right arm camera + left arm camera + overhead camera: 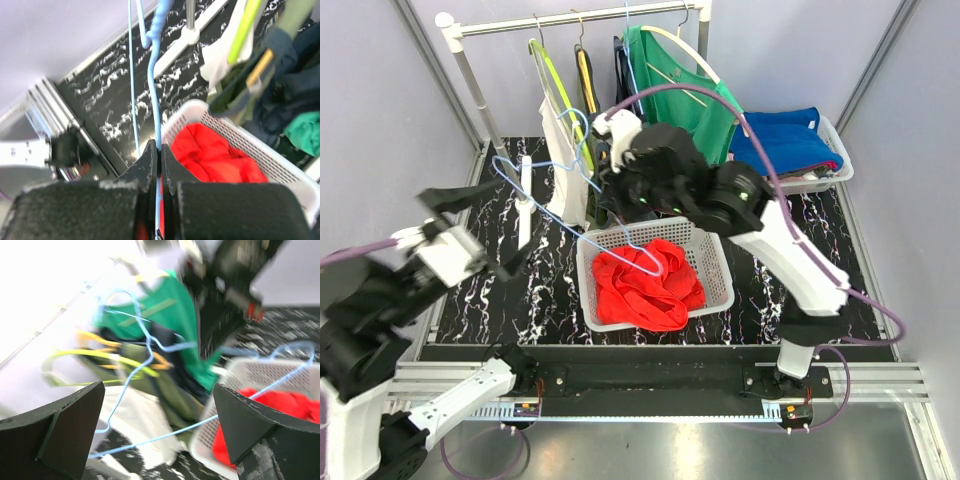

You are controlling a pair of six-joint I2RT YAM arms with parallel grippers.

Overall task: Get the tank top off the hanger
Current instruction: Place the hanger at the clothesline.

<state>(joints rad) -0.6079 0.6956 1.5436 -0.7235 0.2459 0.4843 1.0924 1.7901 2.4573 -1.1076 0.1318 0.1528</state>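
Tank top (650, 288), red, lies bunched in the basket (718, 266) midway along the table's (550, 300) near edge, clear of the bare blue hanger (155, 90) pinched in the right claw (159, 150), while the left claw (159, 387) hangs spread and empty, so removal looks done.

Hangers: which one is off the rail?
The light blue wire hanger, pinched by the right gripper over the white basket; the others hang clothed on the rail.

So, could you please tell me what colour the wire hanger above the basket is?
Light blue; the hanger shows best in the right wrist view.
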